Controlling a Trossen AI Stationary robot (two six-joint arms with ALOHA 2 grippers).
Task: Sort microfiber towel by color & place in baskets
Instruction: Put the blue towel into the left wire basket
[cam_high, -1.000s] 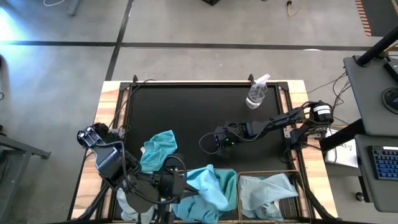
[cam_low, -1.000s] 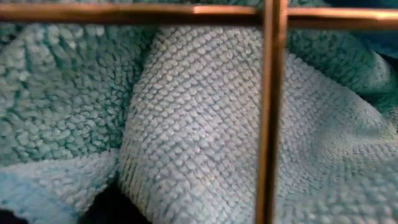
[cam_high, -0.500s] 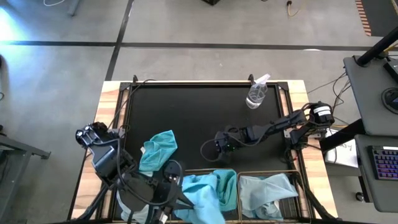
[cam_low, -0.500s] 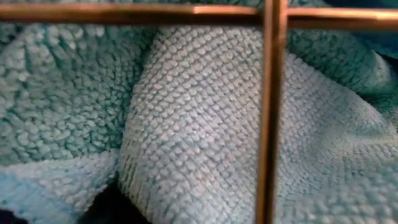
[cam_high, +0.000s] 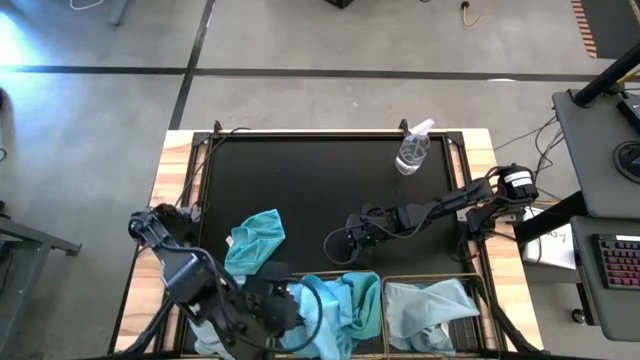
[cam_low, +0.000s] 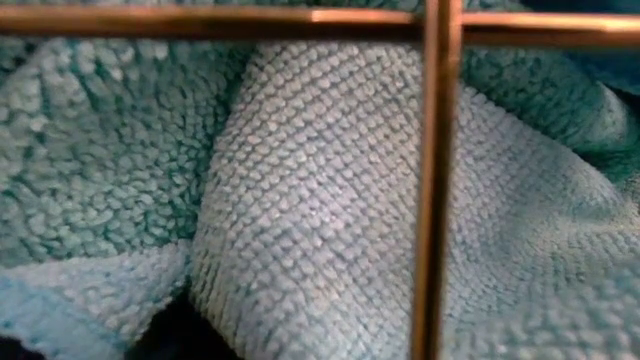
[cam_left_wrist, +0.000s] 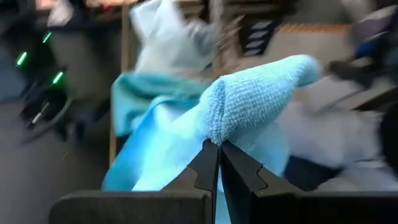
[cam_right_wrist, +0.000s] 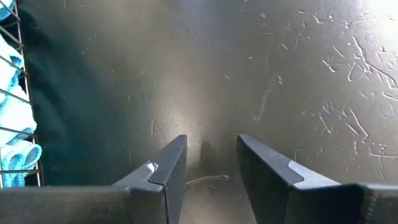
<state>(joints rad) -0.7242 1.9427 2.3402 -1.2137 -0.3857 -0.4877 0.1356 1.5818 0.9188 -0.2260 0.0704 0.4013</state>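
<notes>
Two baskets sit side by side along the near edge of the table, and the work is over the left one. The left gripper (cam_left_wrist: 219, 155) has its fingers pinched tight on a fold of a bright turquoise towel (cam_left_wrist: 249, 99); the rest of the cloth hangs and trails below, part of it draped over the left basket (cam_high: 380, 285) rim. To finish this step well, I judge the arm should carry the pinched fold well inside the wire walls and lower it before letting go, so the trailing corner drops in rather than hanging over the rim or into the neighbouring basket.

The left basket holds turquoise cloth, heaped high. The right basket (cam_high: 487, 290) holds pale grey-blue towels (cam_high: 425, 305), bunched loosely. The low view is filled by towel pile pressed against a basket's wires.

Just beyond the left basket, another turquoise towel (cam_high: 255, 240) lies crumpled on the black mat, not yet sorted. Near the mat's centre, the right gripper (cam_right_wrist: 208, 165) hovers low over bare mat, fingers apart and holding nothing. Farthest back stands a clear spray bottle (cam_high: 413, 148).
</notes>
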